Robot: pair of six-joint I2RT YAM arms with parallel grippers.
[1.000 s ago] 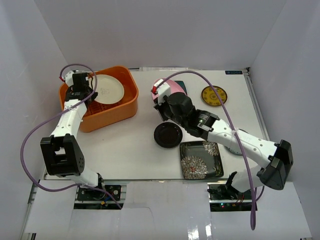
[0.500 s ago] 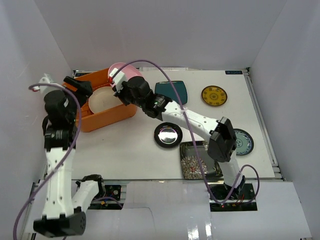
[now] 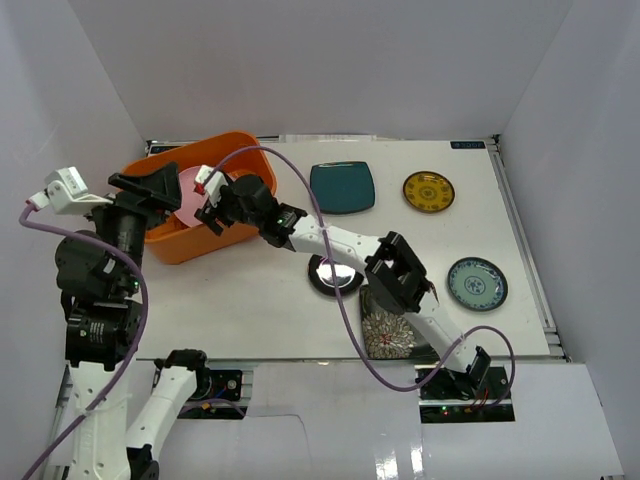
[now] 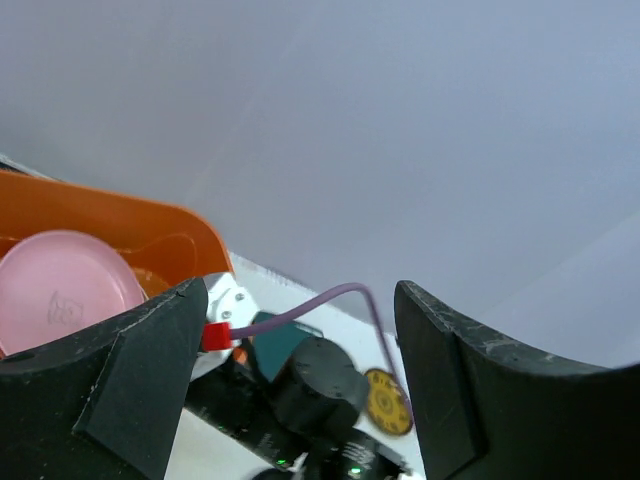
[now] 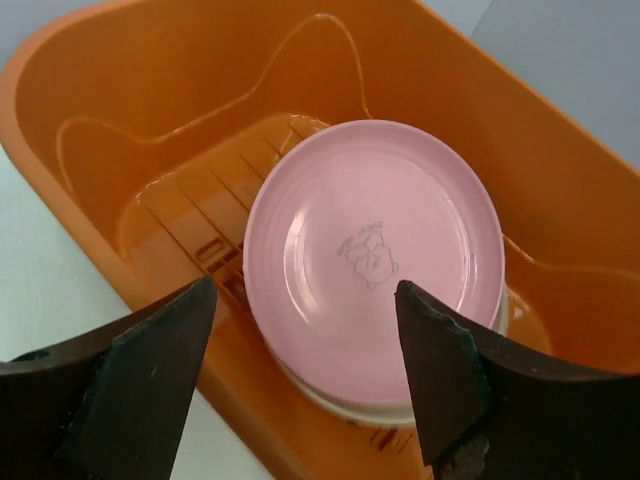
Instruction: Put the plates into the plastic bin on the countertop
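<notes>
The pink plate [image 5: 375, 290] lies flat in the orange plastic bin [image 5: 150, 130], on top of the cream plate [image 5: 400, 412], of which only the rim shows. My right gripper [image 5: 300, 385] hovers open just above them with nothing between its fingers; it hangs over the bin [image 3: 165, 240] at the right gripper [image 3: 212, 208]. My left gripper [image 4: 300, 385] is open and empty, raised to the left of the bin at the left gripper [image 3: 155, 188]. On the countertop [image 3: 250, 295] lie the teal plate [image 3: 342, 187], yellow plate [image 3: 428, 190] and light-blue plate [image 3: 476, 284].
The right arm stretches across the table, partly covering the glossy black plate [image 3: 335, 275] and the black floral square plate [image 3: 392, 330]. Its purple cable [image 3: 300, 200] arcs over the bin's right end. Grey walls close in the back and both sides.
The right arm swung the pink plate from mid-table into the bin and opened, leaving it on the cream plate. The left arm lifted away from the bin and opened.
</notes>
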